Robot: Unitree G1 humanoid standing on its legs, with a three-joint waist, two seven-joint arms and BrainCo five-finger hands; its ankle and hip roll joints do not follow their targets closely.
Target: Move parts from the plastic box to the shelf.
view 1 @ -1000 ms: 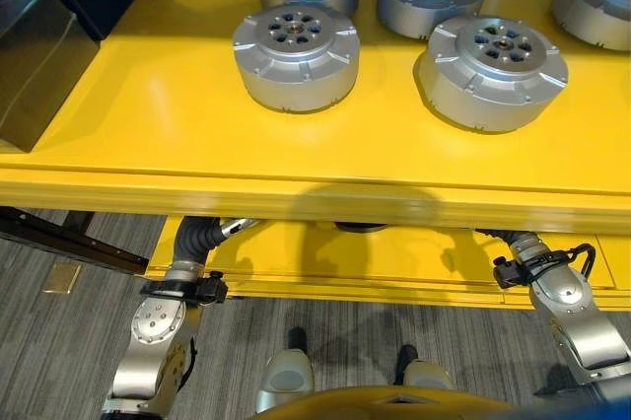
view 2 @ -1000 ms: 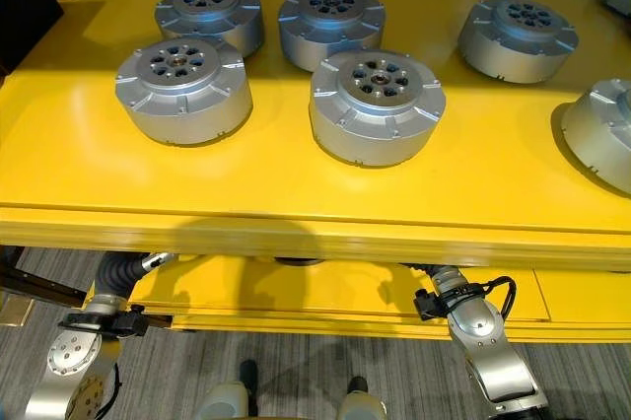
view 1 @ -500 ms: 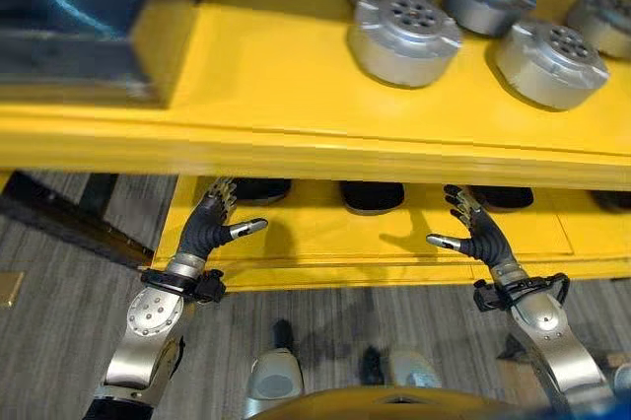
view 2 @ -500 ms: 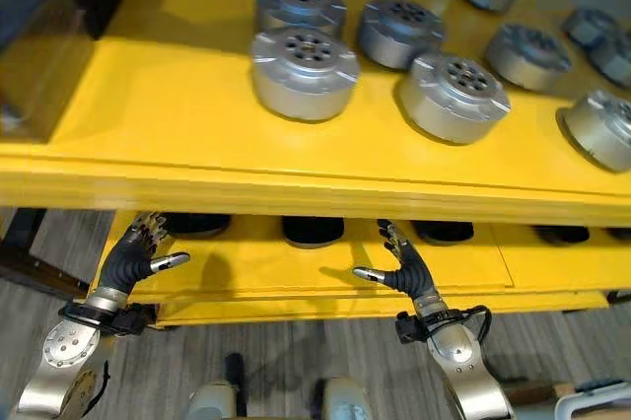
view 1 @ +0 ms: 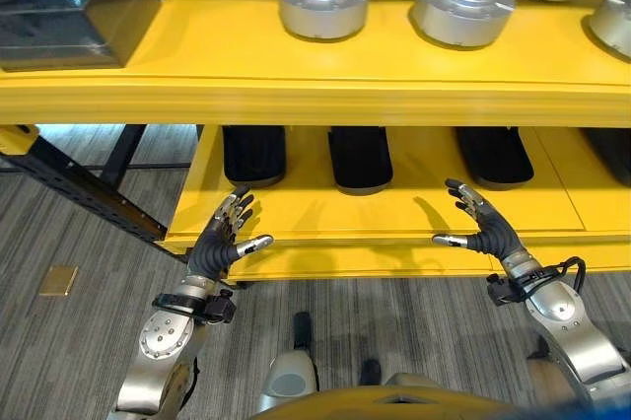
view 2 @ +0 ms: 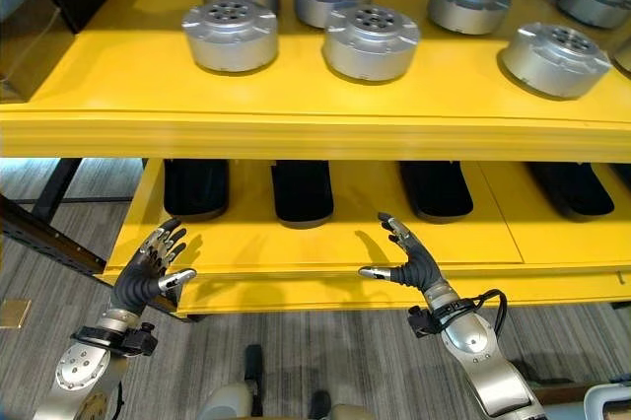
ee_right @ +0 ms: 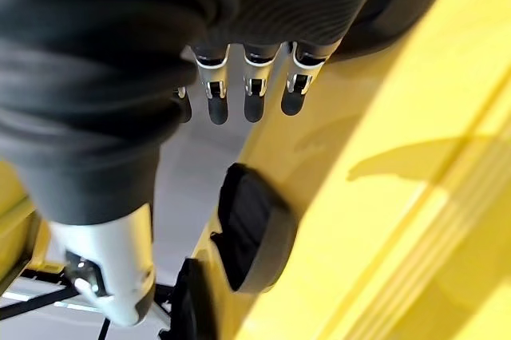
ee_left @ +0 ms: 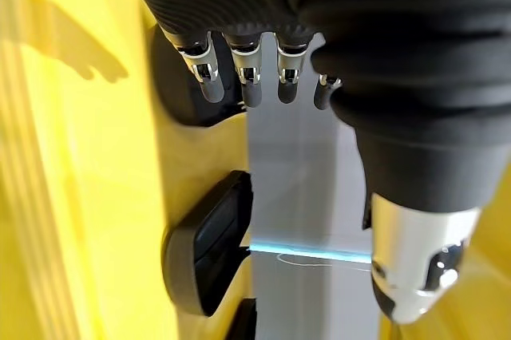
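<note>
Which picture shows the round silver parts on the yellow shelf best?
The right eye view: most round silver parts show whole on the yellow shelf's top level. The left eye view cuts some at its edge. The wrist views show the lower level with black trays.

The shelf (view 2: 296, 129) is bright yellow on both levels, upper and lower. On the upper level stand round metal parts (view 2: 230, 34) in matte silver-grey, each with a ring of dark holes in the middle of the top. At the far left of this level there is a box (view 1: 69, 11), dark and a little transparent, with a bluish reflection. On the lower level lie oblong trays (view 2: 302, 190), all black. The floor (view 1: 69, 233) is grey carpet with fine stripes. The left robot hand (view 1: 219, 243) and the right robot hand (view 2: 412, 263) have silver fingers with dark tips and a dark ribbed cover.
</note>
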